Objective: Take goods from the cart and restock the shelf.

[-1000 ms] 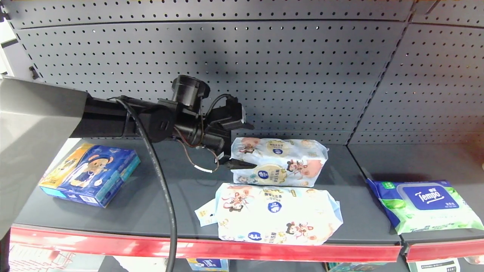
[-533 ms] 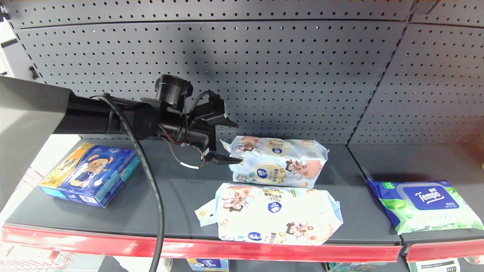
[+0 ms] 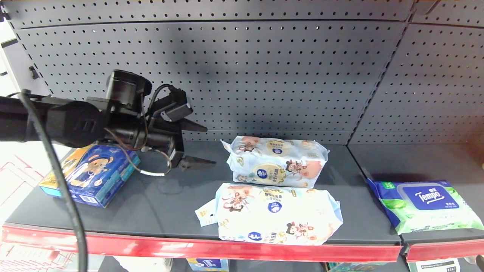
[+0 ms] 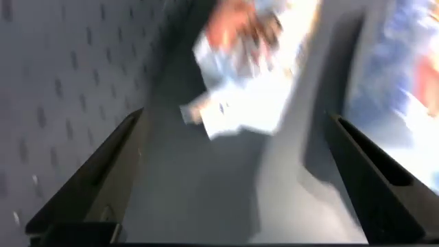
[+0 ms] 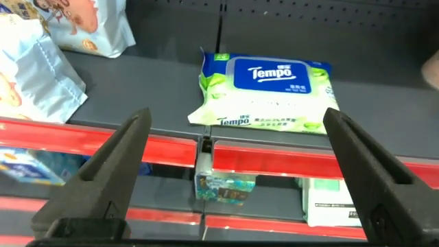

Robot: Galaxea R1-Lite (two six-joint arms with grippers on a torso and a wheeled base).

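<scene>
The far tissue pack (image 3: 278,160) lies flat on the shelf (image 3: 170,204), close to the pegboard back (image 3: 264,75), with its left sealed end free and nothing gripping it. Just in front of it, toward the near edge, lies a second tissue pack (image 3: 278,213) of the same print. The two are close, perhaps touching along their long sides. A small flap of this second pack points left, and its near side sits right at the red price rail (image 3: 227,249).

The left gripper (image 3: 211,146) hangs a little left of the far pack and apart from it. Its fingers are spread wide and hold nothing. The right gripper (image 5: 237,111) is likewise wide open and empty, in front of the shelf edge and facing the green wipes pack (image 3: 425,204) on the right-hand bay. A blue box (image 3: 90,173) lies at the left end of the shelf, under the left arm.

The placing looks done, so the step in hand is probably clearing the left arm from the shelf to fetch more goods. To do it well, draw the arm back along its own line, with the jaws kept wide and level. The lower finger should stay above the shelf and well off the pack's sealed end. The arm and its cable should also stay high enough not to nudge the blue box. A red wire grid (image 3: 17,179) at the far left may be the cart.
</scene>
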